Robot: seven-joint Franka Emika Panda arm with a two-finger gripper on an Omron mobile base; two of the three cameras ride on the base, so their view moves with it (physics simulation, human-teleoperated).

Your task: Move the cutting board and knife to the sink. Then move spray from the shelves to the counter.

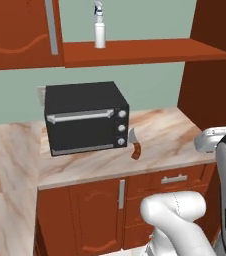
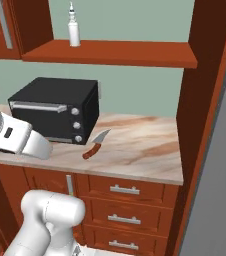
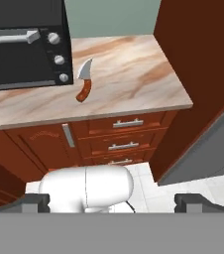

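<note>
The knife (image 1: 134, 145) lies on the beige marble counter (image 1: 170, 135), just right of the black oven's front corner, with its silver blade pointing to the wall and its reddish-brown handle (image 2: 89, 152) toward the counter's front edge. The white spray (image 1: 99, 29) stands upright on the wooden shelves (image 1: 145, 50) above the oven; it is also at the upper left in the right base view (image 2: 74, 29). In the hand view my gripper (image 3: 114, 202) is open with nothing between its fingers (image 3: 35, 201), held back from and well above the knife (image 3: 84, 82). The cutting board and sink are out of view.
A black toaster oven (image 1: 85, 118) stands on the counter left of the knife. A tall reddish-brown cabinet wall (image 2: 205, 100) closes the counter's right end. Drawers (image 3: 126, 123) and a cabinet door (image 1: 97, 210) sit below the counter. An upper cabinet (image 1: 20, 30) hangs left of the shelf.
</note>
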